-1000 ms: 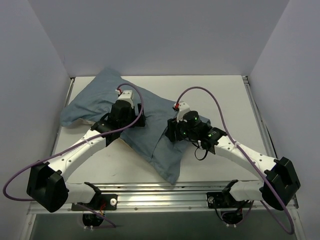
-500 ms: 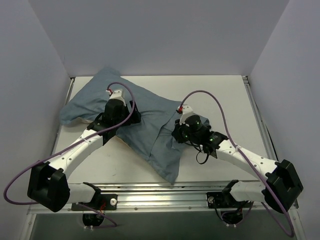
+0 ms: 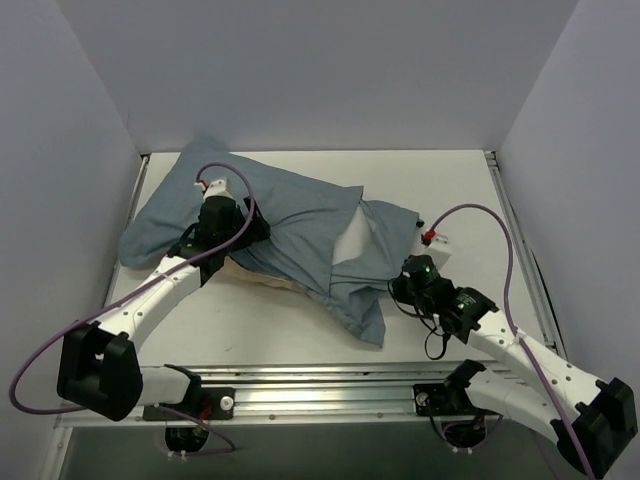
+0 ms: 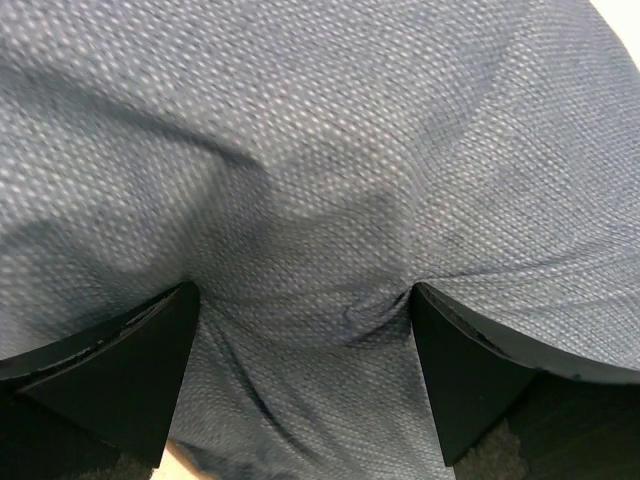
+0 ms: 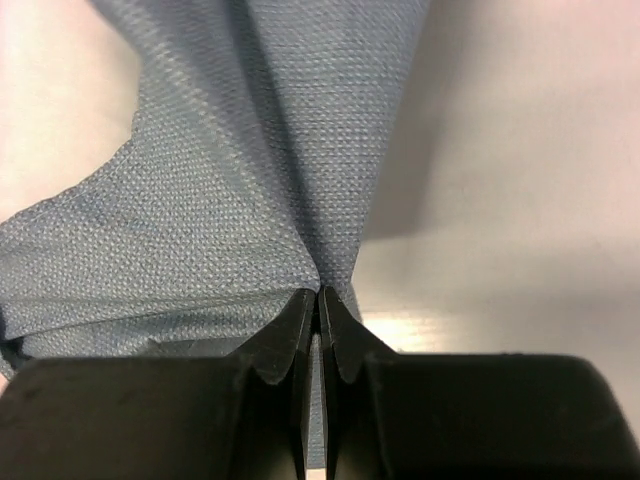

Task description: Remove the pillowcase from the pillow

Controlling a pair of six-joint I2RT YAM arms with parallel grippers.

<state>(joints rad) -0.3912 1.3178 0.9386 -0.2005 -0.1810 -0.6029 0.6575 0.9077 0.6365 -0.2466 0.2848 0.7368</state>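
The right gripper (image 5: pixel 318 294) has its two black fingers pressed together on a fold of the dull grey-blue soft cloth pillowcase (image 3: pixel 300 215), and the fabric fans out ahead of its tips. The left gripper (image 4: pixel 302 292) stands wide, fingers well apart and bearing down so that cloth bulges up between them. Inside that cover lies the plump beige rectangular pillow (image 3: pixel 352 238), of which only a pale patch shows through the opening ahead of the right gripper. The step in hand looks to be the drawing-off, with one tool pinning and the other pulling. To do it well, the pull should probably run straight back along the right gripper's own line, away from the left one, low and steady, so that the cloth slides off rather than dragging the whole cushion. The pinch is thin, so a jerk could slip it. Whether the left gripper's press traps the cover as well as the pillow cannot be told, and trapped cloth would stall the pull. The flat white table top (image 3: pixel 450 190) looks smooth, but the silver metal rail (image 3: pixel 330 385) lies close behind the right gripper. Plain pale walls (image 3: pixel 320 70) close in the far side and both flanks.
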